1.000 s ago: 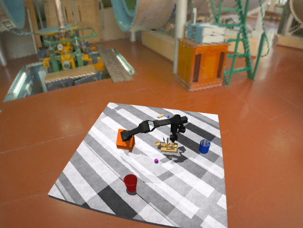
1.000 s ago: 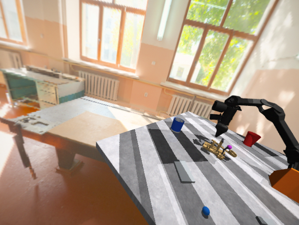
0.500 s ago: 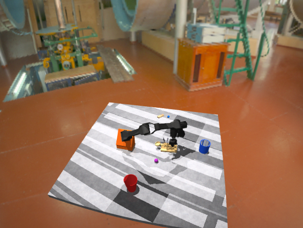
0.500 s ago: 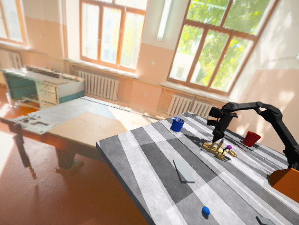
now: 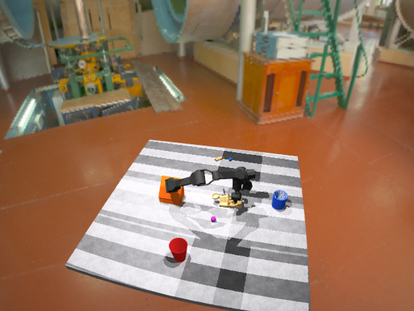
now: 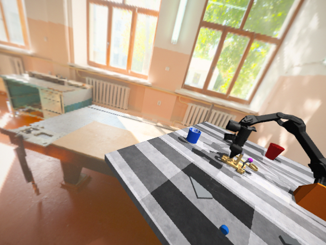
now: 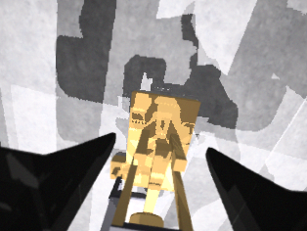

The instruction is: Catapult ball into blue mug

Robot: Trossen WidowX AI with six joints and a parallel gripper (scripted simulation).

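The tan catapult [image 5: 230, 203] [image 6: 240, 167] [image 7: 163, 110] stands mid-table, its spoon-like cup [image 5: 215, 196] [image 6: 253, 167] toward the arm's base and its other end toward the blue mug [image 5: 279, 200] [image 6: 193, 135]. I see no ball in the cup. My gripper [image 5: 236, 201] [image 6: 231, 157] [image 7: 161, 144] is open and empty, low over the catapult, with one finger on each side of it in the wrist view. A purple ball [image 5: 213, 219] [image 6: 250, 160] lies on the table beside the catapult. A blue ball [image 5: 230, 159] [image 6: 224, 229] lies near the far edge in the top view.
A red cup [image 5: 178, 249] [image 6: 274, 151] stands on the purple ball's side of the table. The orange block [image 5: 171, 195] [image 6: 313, 197] is at the arm's base. A small tan piece [image 5: 219, 158] lies near the blue ball. A flat grey wedge [image 6: 201, 190] shows in the exterior view.
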